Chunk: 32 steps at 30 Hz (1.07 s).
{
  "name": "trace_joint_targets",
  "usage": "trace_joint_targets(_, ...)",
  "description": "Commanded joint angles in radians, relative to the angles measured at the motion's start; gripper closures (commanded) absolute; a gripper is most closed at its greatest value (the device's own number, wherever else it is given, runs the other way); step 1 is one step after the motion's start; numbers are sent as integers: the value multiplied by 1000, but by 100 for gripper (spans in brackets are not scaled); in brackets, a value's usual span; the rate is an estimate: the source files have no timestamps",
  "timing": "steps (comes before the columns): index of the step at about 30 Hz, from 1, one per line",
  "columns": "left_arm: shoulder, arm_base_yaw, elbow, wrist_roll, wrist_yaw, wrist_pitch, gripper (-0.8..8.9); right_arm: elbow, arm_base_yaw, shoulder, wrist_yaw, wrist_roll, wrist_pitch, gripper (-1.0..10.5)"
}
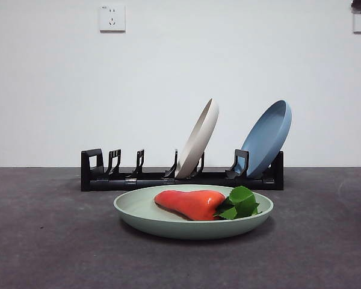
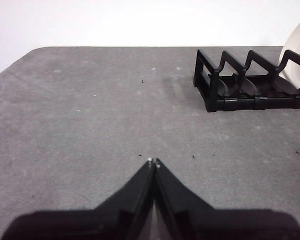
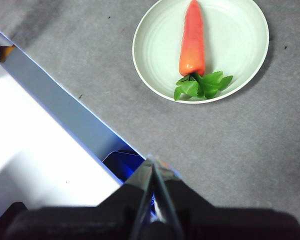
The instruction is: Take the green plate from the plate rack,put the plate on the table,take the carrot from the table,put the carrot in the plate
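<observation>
Now the carrot [image 1: 190, 203] lies in the green plate [image 1: 138, 208]; both pincers [image 2: 153, 163] [image 3: 151, 161] pressed together, empty.

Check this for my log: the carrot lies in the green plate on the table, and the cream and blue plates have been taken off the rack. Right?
Not quite. The carrot does lie in the green plate on the table, but the front view shows the cream plate and blue plate standing in the rack.

Left claw [image 2: 153, 163]: matte black tapered jaws, small silvery tips. Right claw [image 3: 152, 161]: same black.
</observation>
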Motion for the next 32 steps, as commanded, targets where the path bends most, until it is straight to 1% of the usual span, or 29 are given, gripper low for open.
trace_joint_targets(1, -3, 4, -13, -6, 2, 4, 817, -7, -23, -25, 35, -76, 25, 946)
trace_joint_targets(3, -3, 4, -13, -6, 2, 4, 817, -11, -73, -55, 55, -88, 79, 946)
trace_joint_targets(5, -3, 4, -13, -6, 2, 4, 817, -24, -140, -91, 42, -91, 159, 946)
trace_joint_targets(8, -3, 4, -13, -6, 2, 4, 817, -85, -263, -169, -39, -87, 284, 946)
trace_joint_targets(9, -3, 4, -13, -6, 3, 4, 817, -117, -307, -203, -59, -88, 322, 946)
trace_joint_targets(12, -3, 4, -13, -6, 2, 4, 817, -237, -417, -301, -56, -91, 449, 946)
trace_joint_targets(16, -3, 4, -13, -6, 2, 4, 817, -434, -520, -446, -55, -79, 643, 946)
trace_joint_targets(19, -3, 4, -13, -6, 2, 4, 817, -574, -559, -549, -34, -63, 760, 946)
trace_joint_targets(23, -3, 4, -13, -6, 2, 4, 817, -718, -575, -657, 71, -19, 838, 946)
trace_joint_targets(27, -3, 4, -13, -6, 3, 4, 817, -825, -576, -735, 158, 41, 867, 946)
trace_joint_targets(32, -3, 4, -13, -6, 2, 4, 817, -916, -576, -798, 160, 90, 874, 946)
